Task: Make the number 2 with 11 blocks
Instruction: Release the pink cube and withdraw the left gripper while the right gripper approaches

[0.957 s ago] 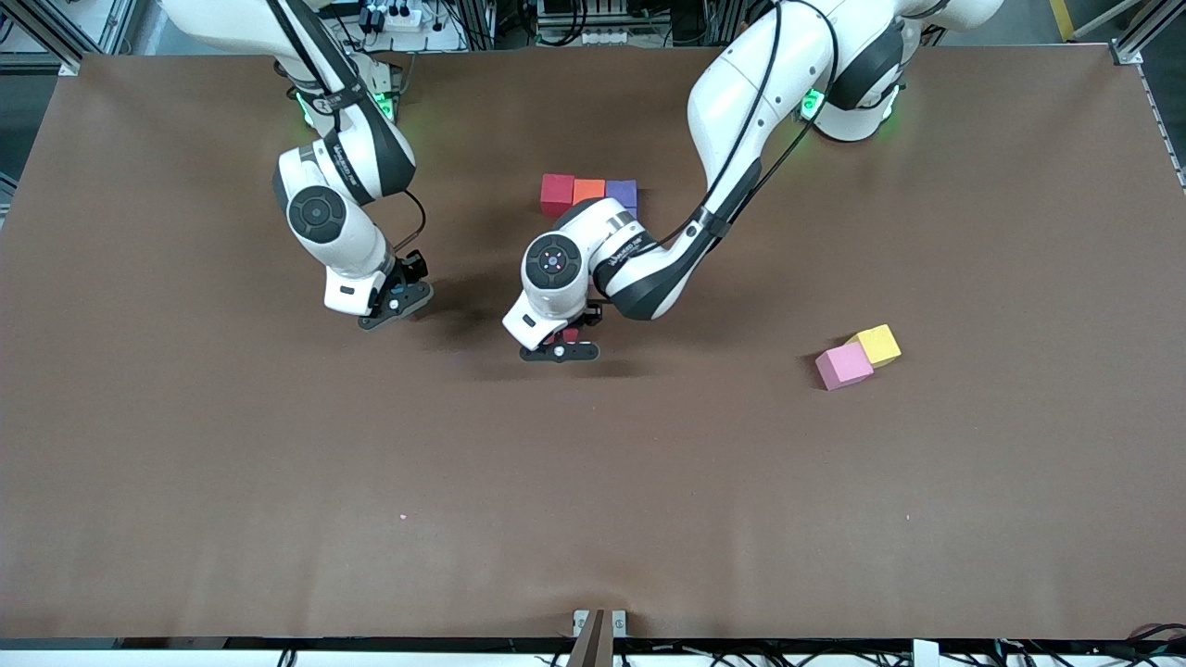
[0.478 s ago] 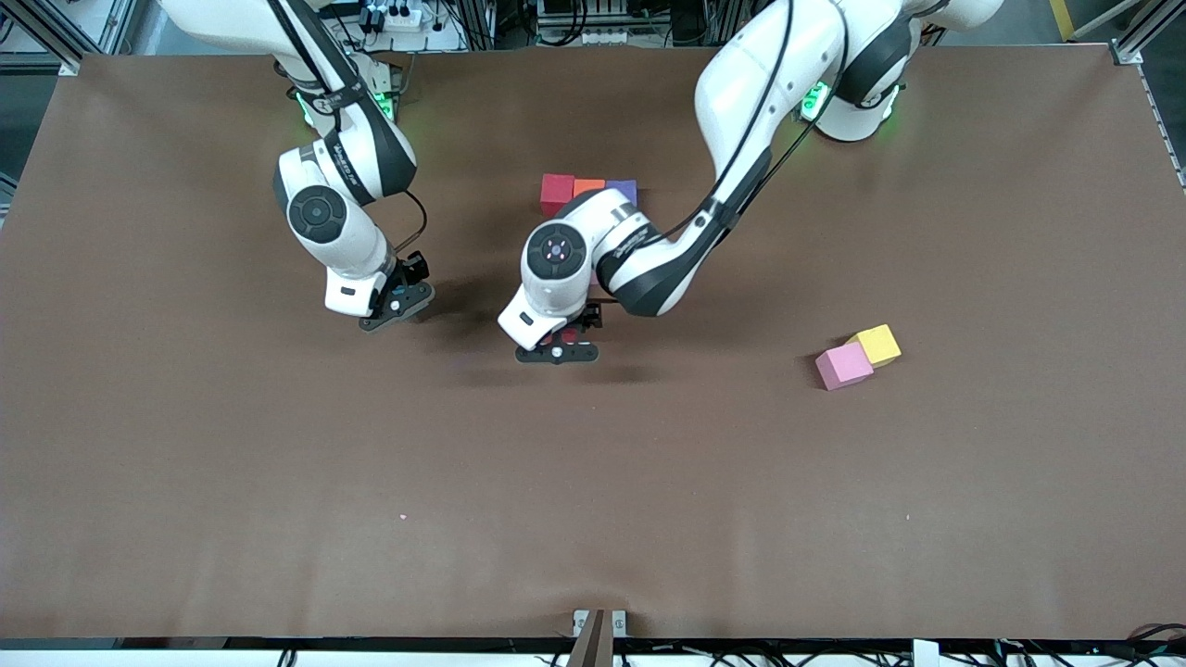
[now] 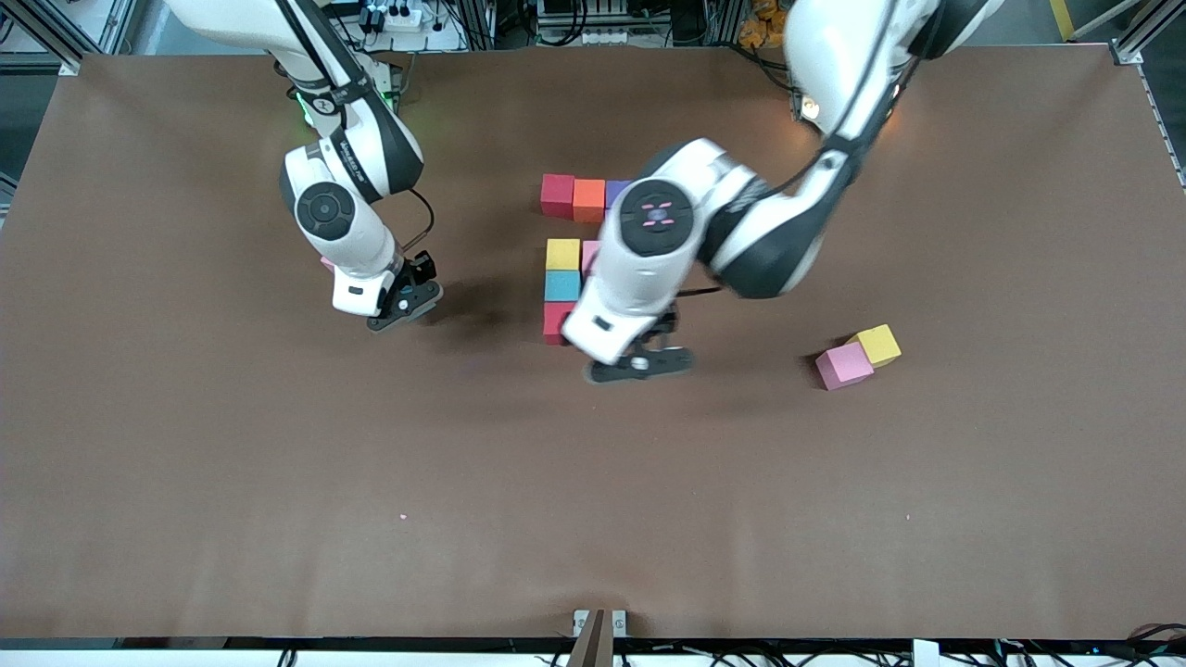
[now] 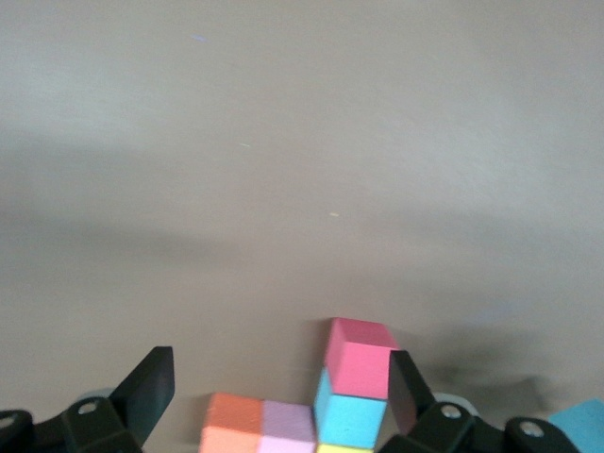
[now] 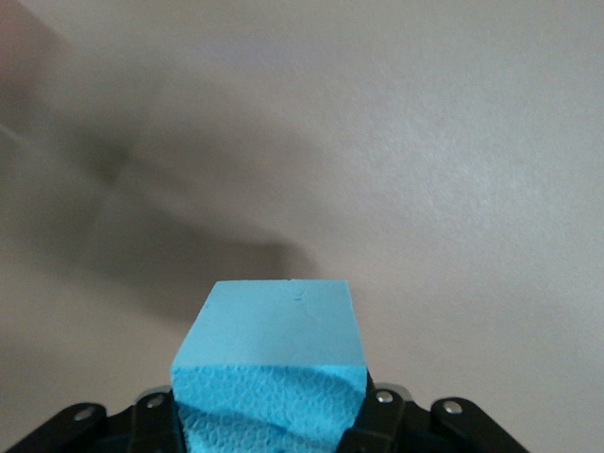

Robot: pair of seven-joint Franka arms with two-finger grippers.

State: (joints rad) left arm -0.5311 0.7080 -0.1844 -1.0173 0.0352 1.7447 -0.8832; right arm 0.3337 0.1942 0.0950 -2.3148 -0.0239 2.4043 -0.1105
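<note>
Overhead first: the left gripper (image 3: 639,363) hangs above the table (image 3: 278,482) just beside the part-built digit, on the side toward the left arm's end, and nothing sits between its parted fingers. The digit so far shows a top row of red block (image 3: 557,195), orange block (image 3: 588,199) and a purple block (image 3: 616,193) partly hidden by the left arm. Nearer the camera runs a column of yellow block (image 3: 562,254), blue block (image 3: 561,285) and a second red block (image 3: 554,321), with a sliver of pink (image 3: 589,255) touching the yellow one. Toward the left arm's end, well apart from the digit, a loose pink block (image 3: 842,367) and a loose yellow block (image 3: 877,344) touch at a corner. The right gripper (image 3: 400,306) waits over bare table toward the right arm's end.

From the left wrist, the fingers (image 4: 146,392) stand wide apart and empty; below them lie a red cube (image 4: 360,357) on the end of the column, a blue cube (image 4: 347,420) touching it, and an orange cube (image 4: 230,425) beside a pale purple one (image 4: 286,427).

From the right wrist, the jaws are clamped on a light blue block (image 5: 272,354) held above the table.
</note>
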